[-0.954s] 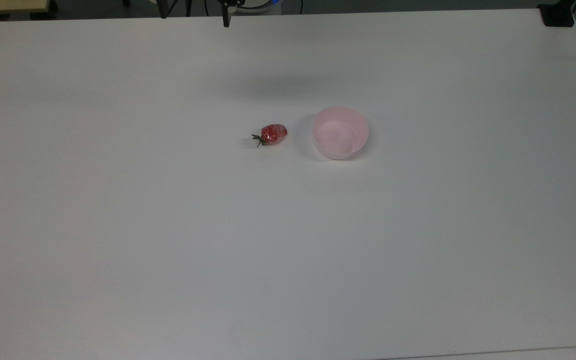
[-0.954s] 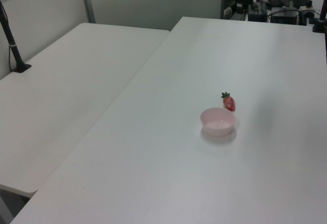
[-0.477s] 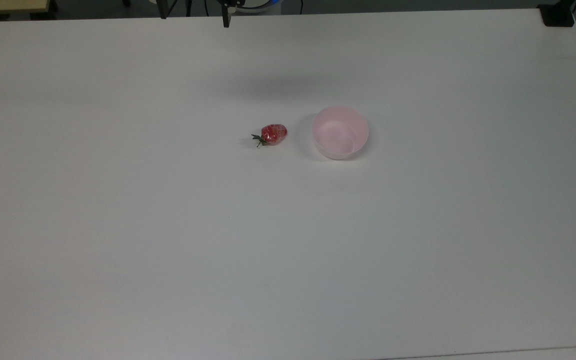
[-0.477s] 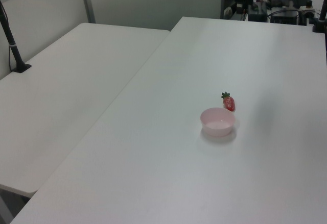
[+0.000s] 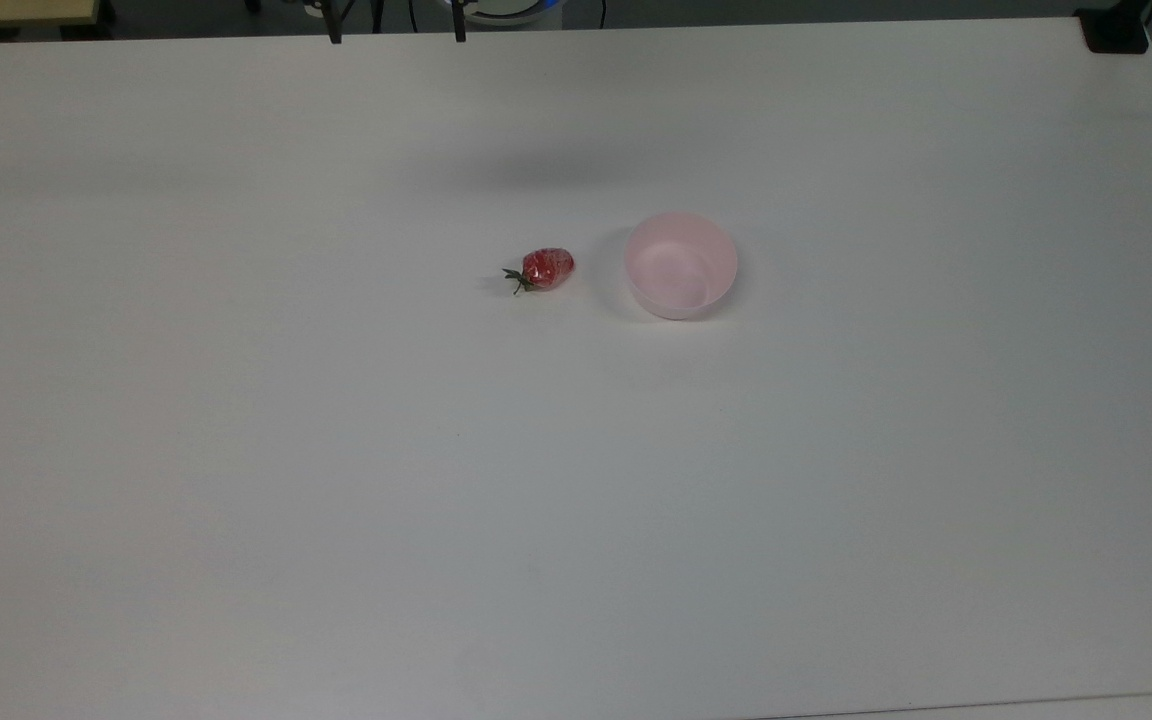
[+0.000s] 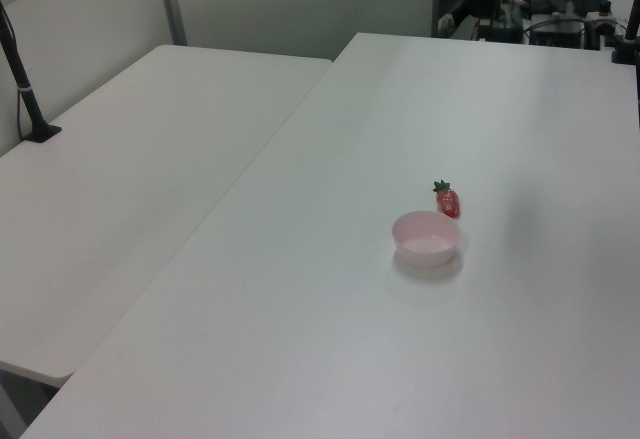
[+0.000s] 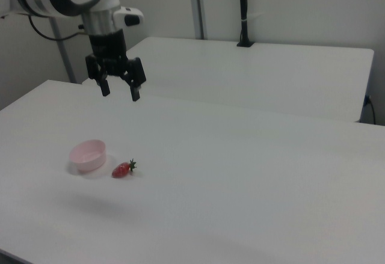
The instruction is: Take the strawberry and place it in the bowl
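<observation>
The small glossy red strawberry (image 5: 547,268) with its dark green leafy stem is lying on its side on the wide white surface (image 5: 336,500), just beside the small round pale pink plastic bowl (image 5: 681,265) but not touching it; in the top view the stem is pointing left, away from the bowl. The bowl is sitting empty. In the right view the black two-finger gripper (image 7: 120,91) is hanging high above the surface, well apart from both things, its fingers spread wide and pointing down. The pick looks not yet begun. To do it well, I would bring the gripper straight down over the red body, closing across the narrow width rather than the stem, gently, since gloss may slip. Open room is lying all around; every edge is far off.
</observation>
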Action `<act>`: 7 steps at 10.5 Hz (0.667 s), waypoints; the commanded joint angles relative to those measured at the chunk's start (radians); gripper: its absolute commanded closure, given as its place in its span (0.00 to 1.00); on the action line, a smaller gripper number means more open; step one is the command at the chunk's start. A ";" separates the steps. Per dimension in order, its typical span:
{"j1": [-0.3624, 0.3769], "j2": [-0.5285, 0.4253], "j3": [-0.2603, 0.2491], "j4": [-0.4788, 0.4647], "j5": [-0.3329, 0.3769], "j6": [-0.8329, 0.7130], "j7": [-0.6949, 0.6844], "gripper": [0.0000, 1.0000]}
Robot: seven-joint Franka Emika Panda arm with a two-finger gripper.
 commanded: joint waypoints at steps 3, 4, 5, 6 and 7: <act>0.029 0.082 0.006 -0.177 -0.071 0.091 0.420 0.00; 0.046 0.138 0.032 -0.174 -0.131 0.084 0.406 0.00; 0.049 0.163 0.038 -0.174 -0.153 0.085 0.383 0.00; 0.049 0.179 0.038 -0.180 -0.145 0.103 0.395 0.00; 0.051 0.208 0.038 -0.182 -0.139 0.140 0.439 0.00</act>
